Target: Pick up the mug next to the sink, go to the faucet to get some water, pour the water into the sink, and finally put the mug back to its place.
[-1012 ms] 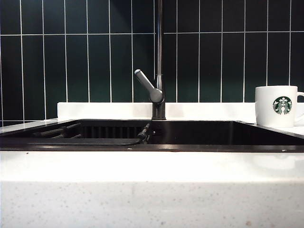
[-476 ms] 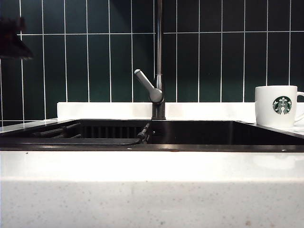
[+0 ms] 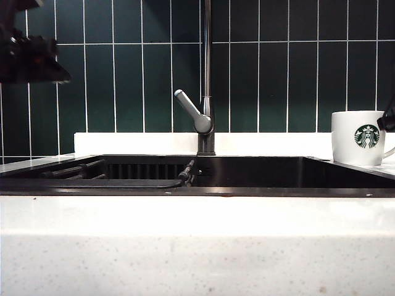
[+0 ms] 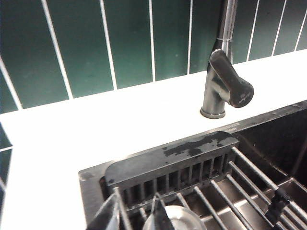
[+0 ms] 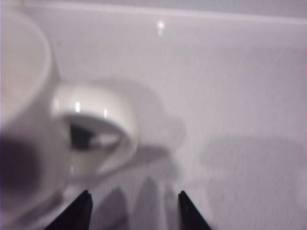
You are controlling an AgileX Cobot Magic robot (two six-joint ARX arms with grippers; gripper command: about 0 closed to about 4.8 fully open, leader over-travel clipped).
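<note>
From the outside camera we see the white counter (image 3: 197,216) across the front, with the long dark sink (image 3: 247,176) set into it. The faucet (image 3: 207,80) stands at the back edge of the sink, near the middle, and its grey lever (image 3: 190,111) sticks out to the left. The mug (image 3: 360,137) stands upright on the counter by the right end of the sink, logo facing us. The left arm (image 3: 31,55) is a dark shape high up at the left edge, well apart from the faucet. A small dark bit of the right gripper (image 3: 388,120) shows at the right edge, just beside the mug; we cannot tell if it touches. The air above the sink between them is open. From the left wrist camera we look down on the left gripper (image 4: 135,215), whose tips stand a little apart with nothing between them, over the rack (image 4: 230,187) in the sink. The faucet (image 4: 221,81) base sits on the white ledge (image 4: 96,124) past the sink's back edge. From the right wrist camera, blurry, we see the right gripper (image 5: 134,208) spread wide and empty, low over the counter (image 5: 230,96). The mug (image 5: 29,110) is close, with its handle (image 5: 103,124) pointing toward the tips but not between them.
</note>
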